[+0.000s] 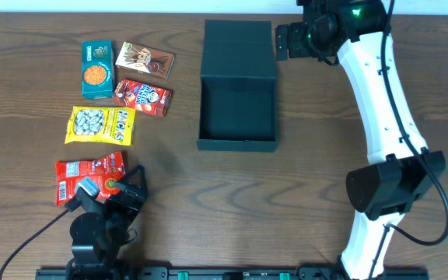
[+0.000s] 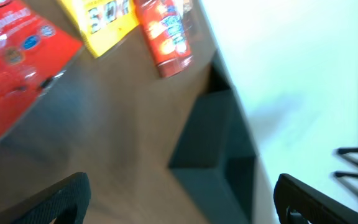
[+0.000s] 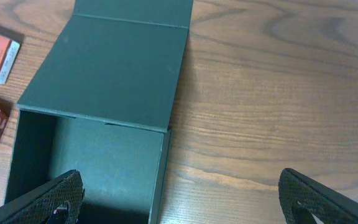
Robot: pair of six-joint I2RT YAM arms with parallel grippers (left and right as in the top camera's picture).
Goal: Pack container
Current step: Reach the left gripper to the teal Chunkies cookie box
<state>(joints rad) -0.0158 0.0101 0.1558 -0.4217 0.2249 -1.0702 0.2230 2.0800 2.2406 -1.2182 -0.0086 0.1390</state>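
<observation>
Though equally wide apart, places right gripper [image 1: 283, 42] just right of flat lid [image 1: 238, 48] of container [image 1: 237, 143], left gripper [image 1: 129, 187] well away

Overhead: hanging high, looking straight down, taking in whole table [image 1: 208, 194] and both arms.
Left wrist: sitting low at table's left near corner, facing obliquely across toward box [image 2: 210, 149], picture blurring, left fingers [image 2: 67, 196] framing bottom corners.
Right wrist: hovering close over box, looking steeply down, right fingers [image 3: 55, 199] framing bottom corners.
All three sharing box; overhead and left wrist also sharing red packet [image 2: 11, 68] and yellow packet [image 2: 104, 22].
</observation>
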